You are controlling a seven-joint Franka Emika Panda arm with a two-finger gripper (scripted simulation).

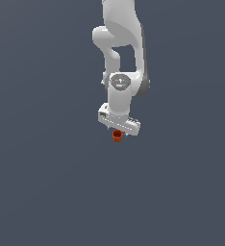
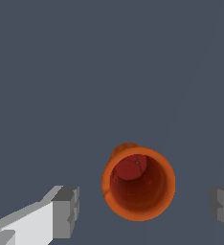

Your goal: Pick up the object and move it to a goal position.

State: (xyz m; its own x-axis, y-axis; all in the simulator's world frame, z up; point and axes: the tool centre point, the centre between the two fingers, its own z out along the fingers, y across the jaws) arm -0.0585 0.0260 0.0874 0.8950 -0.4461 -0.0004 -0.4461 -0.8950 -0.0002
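The small orange-brown cup [image 1: 117, 136] stands upright just below my white gripper [image 1: 117, 132] in the exterior view. In the wrist view I look down into the cup [image 2: 138, 184], its flared rim a ring around a dark red bottom. My two grey fingertips [image 2: 67, 212] stand wide apart on either side of it, one at each edge of the picture, with gaps to the rim on both sides. The gripper [image 2: 145, 209] is open and holds nothing.
The arm [image 1: 121, 53] rises above the gripper toward the top of the exterior view. All around lies a plain dark grey-blue surface [image 1: 47, 182] with no other objects showing.
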